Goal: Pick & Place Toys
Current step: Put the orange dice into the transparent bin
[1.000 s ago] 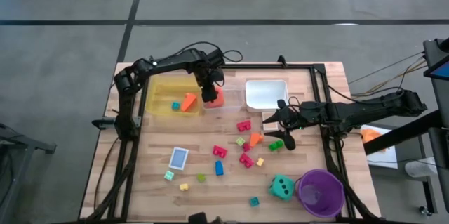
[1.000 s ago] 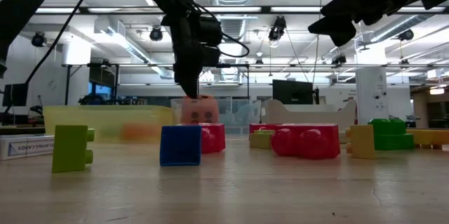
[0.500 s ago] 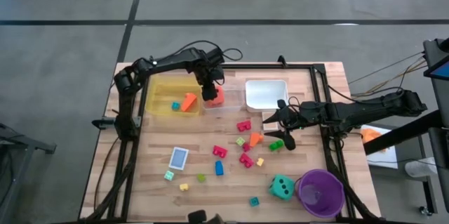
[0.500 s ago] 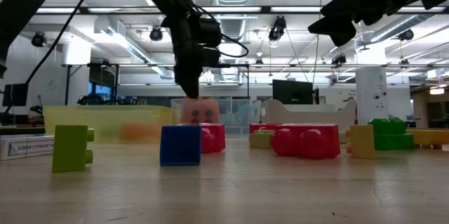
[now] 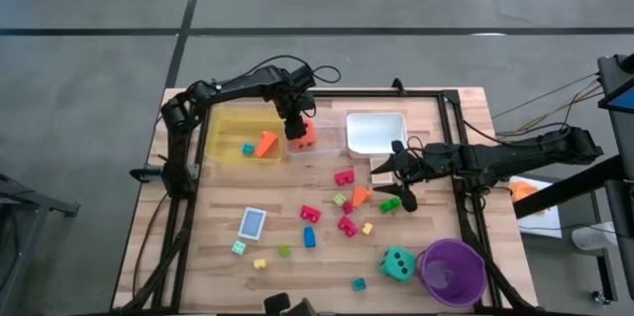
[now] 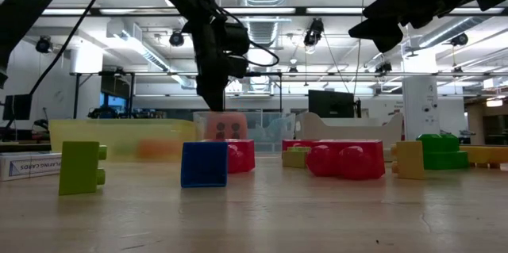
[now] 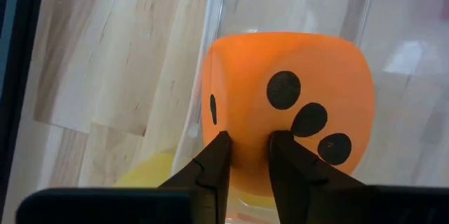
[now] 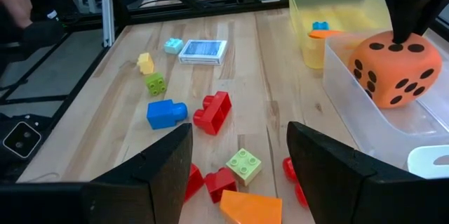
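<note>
Partly behind the left gripper (image 7: pixel 244 155), the orange die (image 7: pixel 287 101) in the clear tray (image 8: pixel 365 101).

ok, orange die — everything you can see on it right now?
The orange die is a large rounded cube, matte and soft-looking, with black dots; three dots run diagonally across one face in the left wrist view. It sits upright inside the clear tray, between the yellow tray and the white tray. The left gripper comes down on it from above, its jaws close together at the die's top surface. Whether they pinch it or merely touch cannot be told.
</note>
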Controlling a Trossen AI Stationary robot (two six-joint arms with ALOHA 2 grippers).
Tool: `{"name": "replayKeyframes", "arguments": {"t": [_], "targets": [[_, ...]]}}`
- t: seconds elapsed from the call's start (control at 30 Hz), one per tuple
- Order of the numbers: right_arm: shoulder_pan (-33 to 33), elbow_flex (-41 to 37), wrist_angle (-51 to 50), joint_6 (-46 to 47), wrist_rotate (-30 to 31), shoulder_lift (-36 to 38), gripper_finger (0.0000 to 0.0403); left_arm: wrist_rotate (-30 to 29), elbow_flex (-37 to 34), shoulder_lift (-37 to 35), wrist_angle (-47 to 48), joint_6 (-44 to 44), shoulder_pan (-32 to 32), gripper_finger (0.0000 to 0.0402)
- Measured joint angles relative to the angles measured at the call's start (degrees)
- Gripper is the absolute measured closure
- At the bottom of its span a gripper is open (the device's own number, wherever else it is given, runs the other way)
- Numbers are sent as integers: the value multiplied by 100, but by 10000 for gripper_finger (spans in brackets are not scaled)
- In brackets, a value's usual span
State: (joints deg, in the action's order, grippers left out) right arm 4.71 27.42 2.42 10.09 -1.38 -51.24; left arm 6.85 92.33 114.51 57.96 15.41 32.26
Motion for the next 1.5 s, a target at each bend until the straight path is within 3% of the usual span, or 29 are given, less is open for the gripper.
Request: {"name": "replayKeyframes", "arguments": {"t": [0.33,1.13,1.5], "targets": [[0,0,0,0,2,0,173,-15,-4,12,-55,169,14,251],[0,0,0,0,0,0,173,-143,-4,-3,-75,-64,10,241],[0,0,0,0,0,0,173,-170,2,-5,23,-235,9,131]]}}
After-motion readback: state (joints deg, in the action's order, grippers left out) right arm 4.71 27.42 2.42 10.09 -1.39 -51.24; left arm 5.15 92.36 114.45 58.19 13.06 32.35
